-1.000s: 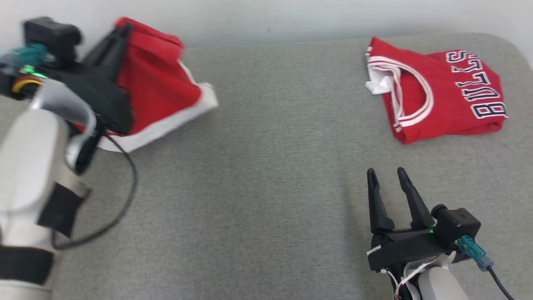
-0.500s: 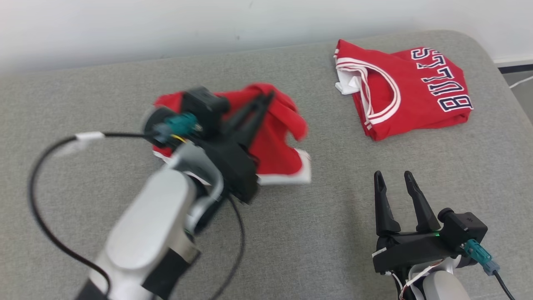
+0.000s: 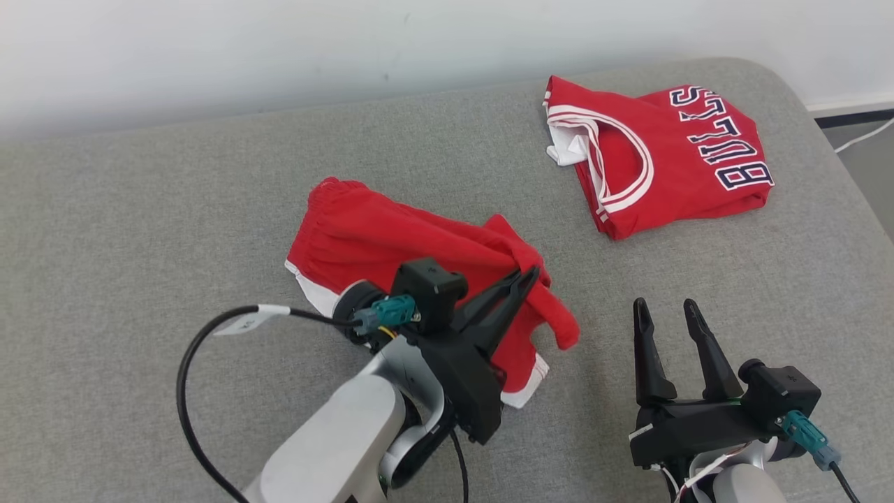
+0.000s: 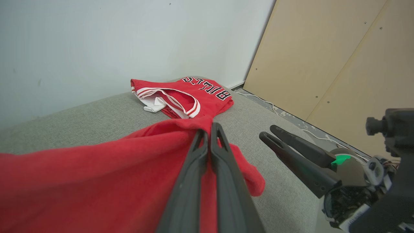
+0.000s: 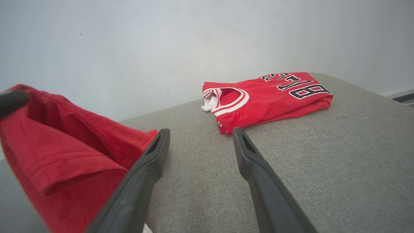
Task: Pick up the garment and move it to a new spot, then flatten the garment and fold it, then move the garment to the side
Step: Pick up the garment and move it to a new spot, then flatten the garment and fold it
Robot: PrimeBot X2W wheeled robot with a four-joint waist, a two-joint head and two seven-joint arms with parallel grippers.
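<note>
So the red shorts (image 3: 391, 237) sit roughly mid-table on the grey cloth-covered top (image 3: 140, 230). They're crumpled, with the elastic waistband (image 3: 328, 192) end resting on the fabric and the near end pulled up off it.

Handling-wise, this looks like thin, floppy jersey cloth. It's light, has zero stiffness and isn't fragile. It'll sag and bunch wherever it isn't supported, and it'll probably drag a bit on that woven table covering instead of sliding. A single pinch in the middle just makes a tent. For flattening, the better bet seems to be a corner of the waistband, or a corner of the white-trimmed hem (image 3: 531, 381), with one gripper on each side so the cloth can be pulled taut and laid out.

The left gripper (image 3: 534, 272) has its two fingers squeezed right together at the tips on a bunched fold of the red cloth, and a loose flap hangs down past them. The right gripper (image 3: 663, 304) is spread wide with nothing between its fingers. It hovers over bare table near that hanging flap, not touching it as far as anyone can tell.

A folded Bulls jersey (image 3: 656, 161) sits well apart, near the far right corner.
</note>
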